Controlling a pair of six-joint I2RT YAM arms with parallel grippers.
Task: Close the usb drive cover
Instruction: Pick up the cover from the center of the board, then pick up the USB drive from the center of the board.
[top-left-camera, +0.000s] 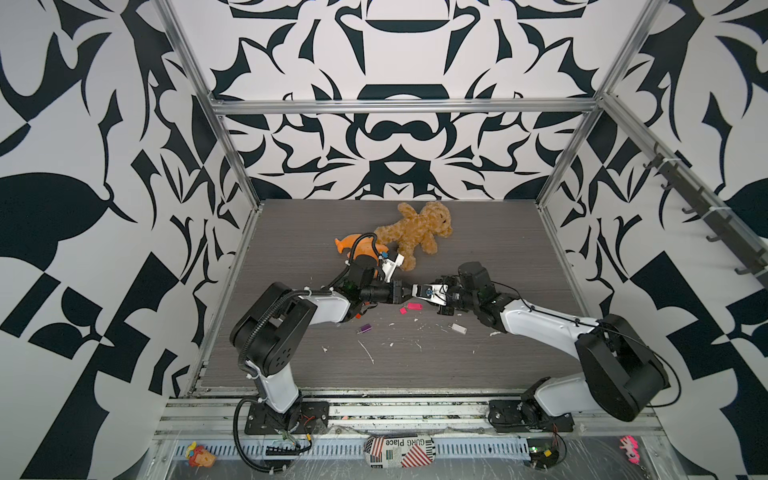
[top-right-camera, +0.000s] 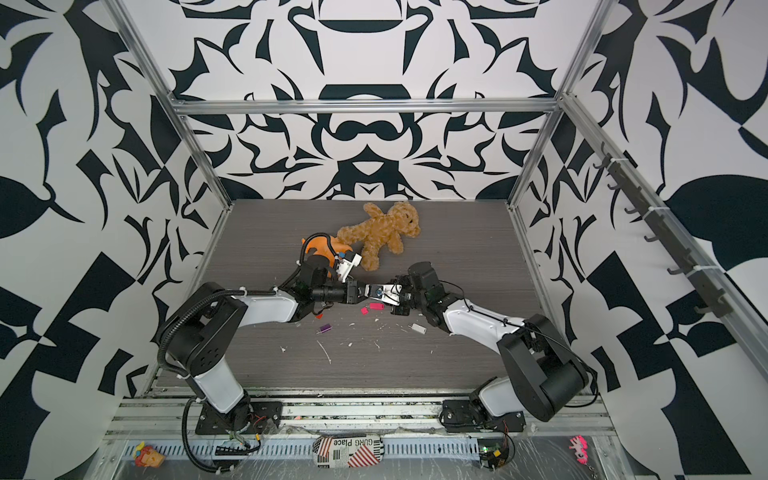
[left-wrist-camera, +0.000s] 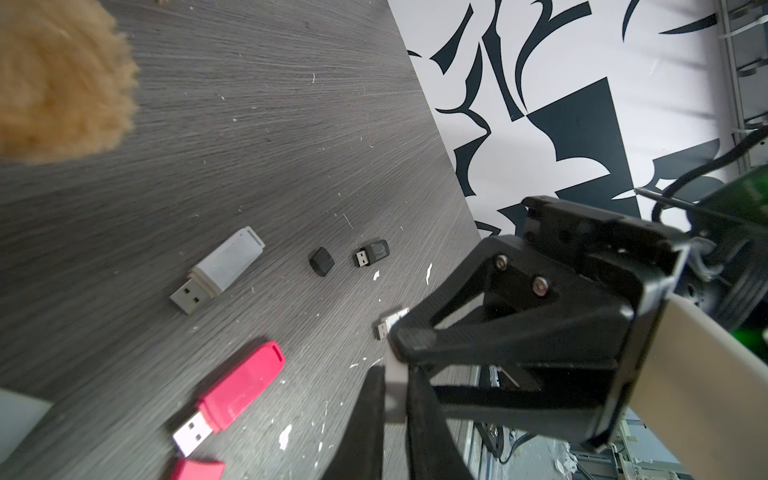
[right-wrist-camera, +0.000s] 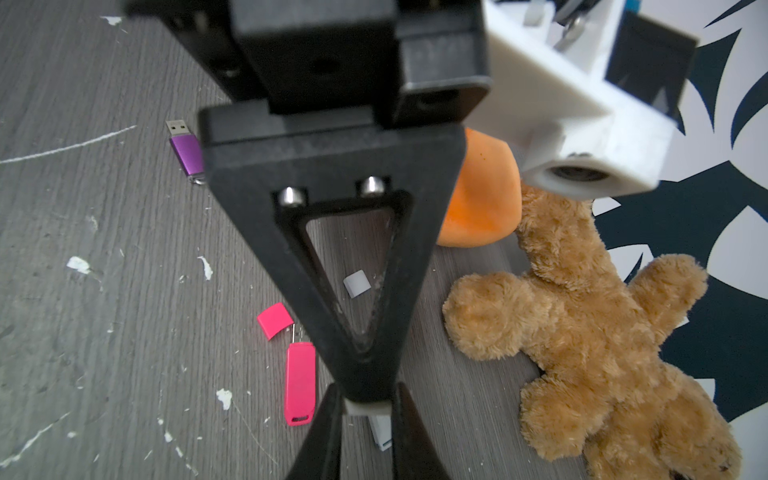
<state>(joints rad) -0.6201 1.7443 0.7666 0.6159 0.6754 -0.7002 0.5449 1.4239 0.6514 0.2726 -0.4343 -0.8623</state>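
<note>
Grey tabletop (top-left-camera: 415, 374), mostly open toward its 6 o'clock edge: left tool (top-left-camera: 406, 289) and right tool (top-left-camera: 419, 290) both clench a white USB drive (right-wrist-camera: 365, 407) mid-air; black drive (left-wrist-camera: 372, 253) appears only in the left wrist view.

black-and-white patterned walls (top-left-camera: 395, 41) enclose a grey woodgrain tabletop (top-left-camera: 415, 365) inside an aluminium frame (top-left-camera: 399, 106).

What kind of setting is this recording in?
Probably a lab robot cell: an aluminium frame and black-and-white patterned walls box in a grey table, left arm and right arm bolted at its front.
</note>
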